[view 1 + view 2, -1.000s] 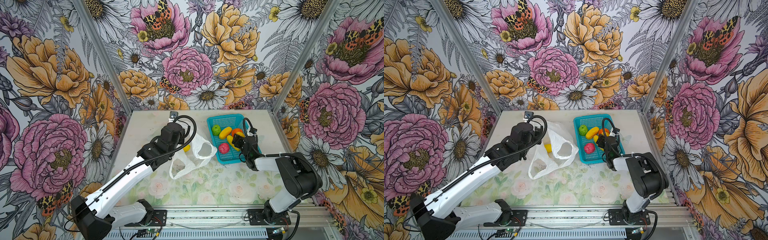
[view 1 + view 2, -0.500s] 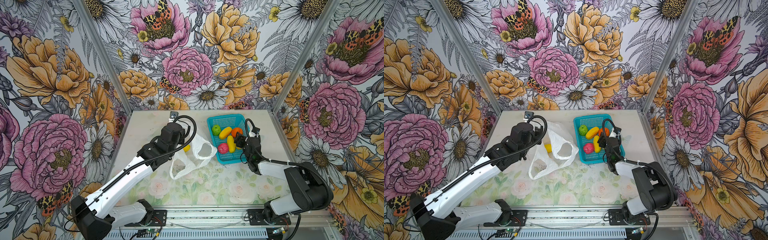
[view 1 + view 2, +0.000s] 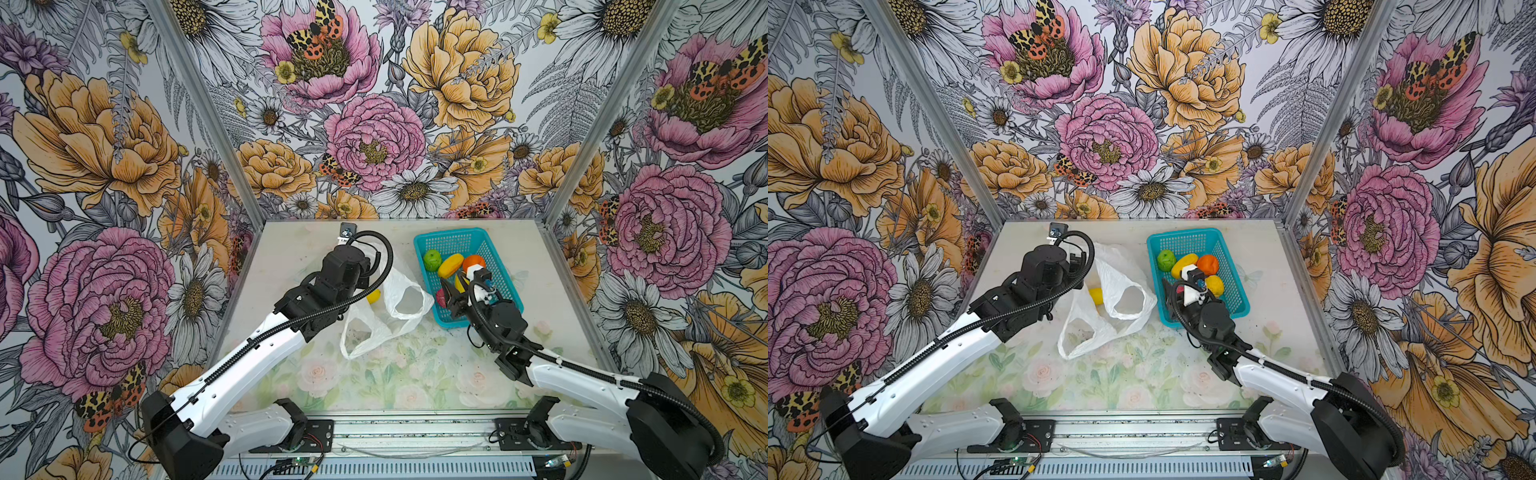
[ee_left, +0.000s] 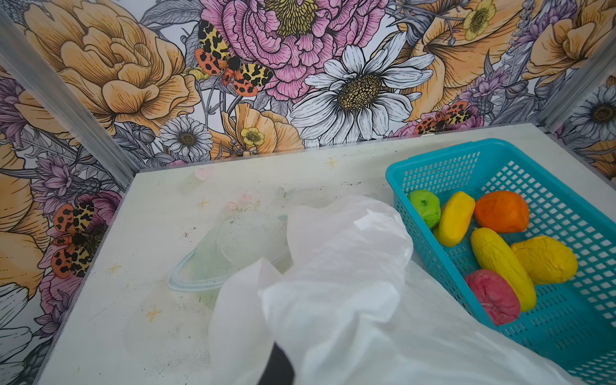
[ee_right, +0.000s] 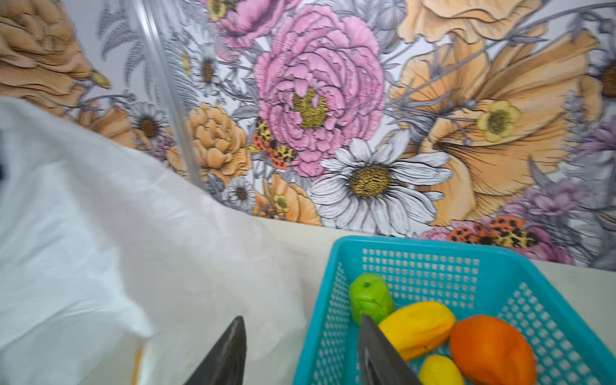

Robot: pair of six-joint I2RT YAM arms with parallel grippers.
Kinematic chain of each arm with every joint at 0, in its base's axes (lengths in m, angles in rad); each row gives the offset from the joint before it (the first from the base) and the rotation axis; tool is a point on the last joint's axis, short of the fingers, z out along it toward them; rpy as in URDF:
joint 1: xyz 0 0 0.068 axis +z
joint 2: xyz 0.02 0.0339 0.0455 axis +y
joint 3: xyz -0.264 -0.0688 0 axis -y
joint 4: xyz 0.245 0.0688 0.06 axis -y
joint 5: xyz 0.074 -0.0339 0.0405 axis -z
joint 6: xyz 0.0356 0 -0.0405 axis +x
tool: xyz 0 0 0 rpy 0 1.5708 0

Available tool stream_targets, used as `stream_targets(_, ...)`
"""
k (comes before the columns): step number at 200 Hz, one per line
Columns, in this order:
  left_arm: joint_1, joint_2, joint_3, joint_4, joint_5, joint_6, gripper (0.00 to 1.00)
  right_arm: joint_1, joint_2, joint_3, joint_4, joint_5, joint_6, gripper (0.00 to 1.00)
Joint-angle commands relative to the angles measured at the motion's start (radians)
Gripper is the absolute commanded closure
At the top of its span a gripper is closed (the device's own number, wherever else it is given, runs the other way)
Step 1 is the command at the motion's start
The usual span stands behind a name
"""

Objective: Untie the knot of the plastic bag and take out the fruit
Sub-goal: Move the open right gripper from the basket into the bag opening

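Flower-papered walls [image 3: 374, 137] closed in three sides of a pale table [image 3: 286, 253], whose front half was printed with faded roses. On the left, the left gripper [image 4: 279, 361] was almost buried in bunched white film. Its fingers were pressed together on the rear part of the plastic bag [image 3: 399, 286], which stood bunched up there.

The bag lay just left of centre. Its long axis ran from the back of the table toward the front edge, leaning slightly left. Its two loop handles [image 3: 428, 301] lay open and apart, one pointing to the front, the other toward the basket. One yellow fruit [image 3: 373, 296] showed at the bag beside the left arm.

To the right, the right gripper [image 5: 301, 333] stood partly open and empty. Its fingers were well above the near-left part of the teal basket [image 3: 453, 240], which held six fruits [image 4: 500, 266].
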State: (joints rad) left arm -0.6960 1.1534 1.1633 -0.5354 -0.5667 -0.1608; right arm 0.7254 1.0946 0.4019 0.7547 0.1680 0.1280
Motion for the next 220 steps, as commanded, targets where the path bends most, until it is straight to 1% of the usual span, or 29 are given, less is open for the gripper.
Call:
stream_targets(1, 0.007, -0.026, 0.002, 0.002, 0.021, -0.013, 1.0, 0.077, -0.033, -0.018, 0.05, -0.187, -0.181, 0.51)
stream_targets(13, 0.007, -0.028, 0.002, 0.002, 0.022, -0.015, 1.0, 0.148, -0.029, -0.015, 0.035, -0.252, -0.246, 0.53)
stream_targets(25, 0.007, -0.029, 0.001, 0.0, 0.022, -0.015, 1.0, 0.219, -0.01, -0.007, 0.019, -0.287, -0.322, 0.53)
stream_targets(46, 0.007, -0.028, 0.001, 0.0, 0.021, -0.015, 1.0, 0.324, 0.045, 0.033, -0.034, -0.289, -0.425, 0.53)
stream_targets(62, 0.007, -0.024, 0.003, 0.001, 0.022, -0.014, 1.0, 0.362, 0.112, 0.076, -0.065, -0.268, -0.463, 0.58)
stream_targets(84, 0.007, -0.019, 0.005, 0.001, 0.023, -0.013, 1.0, 0.368, 0.22, 0.141, -0.094, -0.237, -0.471, 0.68)
stream_targets(97, 0.008, -0.017, 0.005, 0.0, 0.024, -0.014, 1.0, 0.365, 0.292, 0.179, -0.097, -0.199, -0.48, 0.7)
stream_targets(107, 0.007, -0.016, 0.005, 0.002, 0.023, -0.013, 1.0, 0.364, 0.35, 0.217, -0.114, -0.174, -0.489, 0.74)
stream_targets(132, 0.007, -0.018, 0.005, 0.001, 0.022, -0.012, 1.0, 0.335, 0.486, 0.292, -0.118, -0.117, -0.488, 0.78)
stream_targets(151, 0.009, -0.019, 0.004, 0.001, 0.022, -0.012, 1.0, 0.311, 0.565, 0.343, -0.136, -0.099, -0.479, 0.79)
stream_targets(181, 0.009, -0.015, 0.006, 0.002, 0.024, -0.011, 1.0, 0.294, 0.637, 0.389, -0.142, -0.116, -0.467, 0.79)
stream_targets(212, 0.008, -0.013, 0.007, 0.001, 0.027, -0.012, 1.0, 0.288, 0.683, 0.441, -0.176, -0.161, -0.438, 0.74)
stream_targets(220, 0.007, -0.012, 0.008, 0.001, 0.026, -0.011, 1.0, 0.293, 0.691, 0.447, -0.159, -0.13, -0.424, 0.74)
